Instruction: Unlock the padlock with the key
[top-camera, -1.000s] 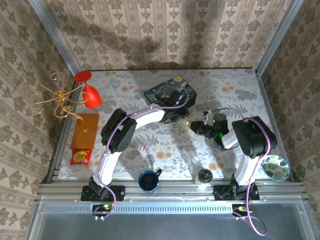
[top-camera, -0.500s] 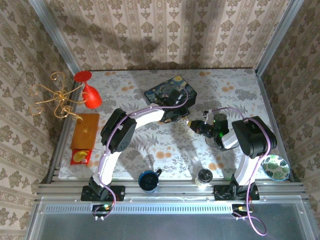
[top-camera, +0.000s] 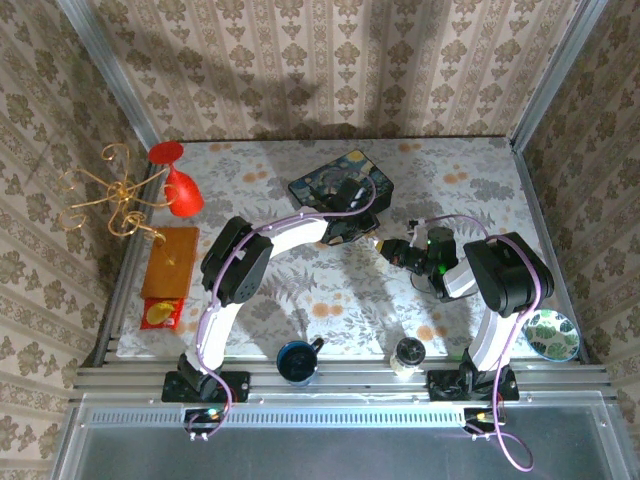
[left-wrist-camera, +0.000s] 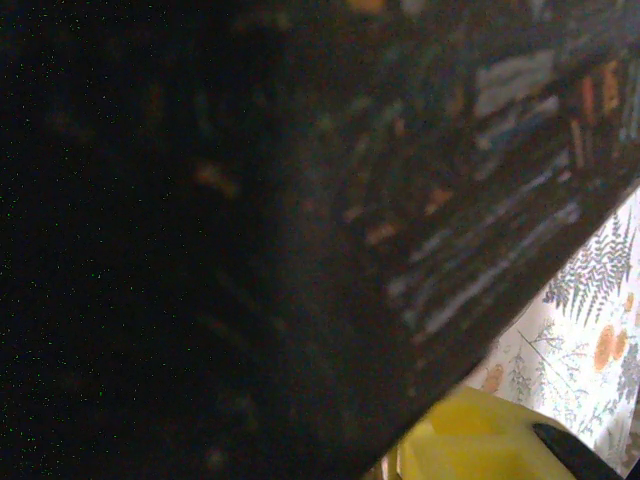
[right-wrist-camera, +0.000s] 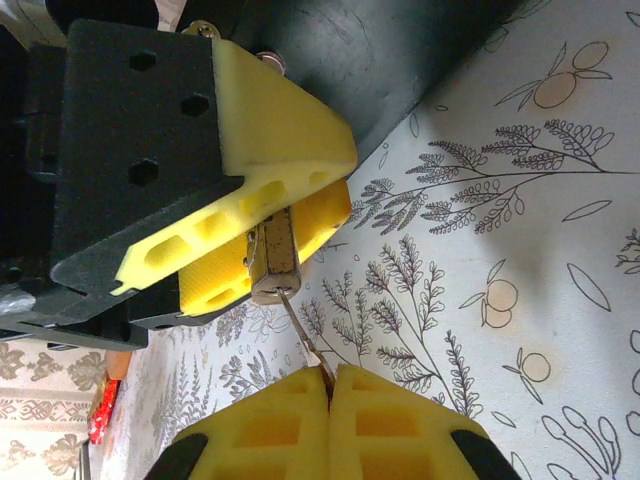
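Brass padlock (right-wrist-camera: 272, 262) sits clamped in my left gripper (right-wrist-camera: 320, 190); my right gripper (right-wrist-camera: 330, 388) pinches the key (right-wrist-camera: 303, 335), whose tip touches the padlock's end.

With the black-and-white left arm (top-camera: 290, 233): up from its near-edge base, folded at a black elbow, then stretched rightward and away. At its tip, the left gripper with black fingers and yellow foam pads (right-wrist-camera: 292, 222), partly closed and clamped on a tiny brass-coloured padlock (right-wrist-camera: 272, 262). With the black-and-white right arm (top-camera: 505, 276): up from its base, bent at the elbow, wrist turned leftward. At that end, the right gripper with matching yellow pads (right-wrist-camera: 330, 400), pressed tight together, pinching a thin silvery key (right-wrist-camera: 300, 322). Tip to tip with the left one, just apart
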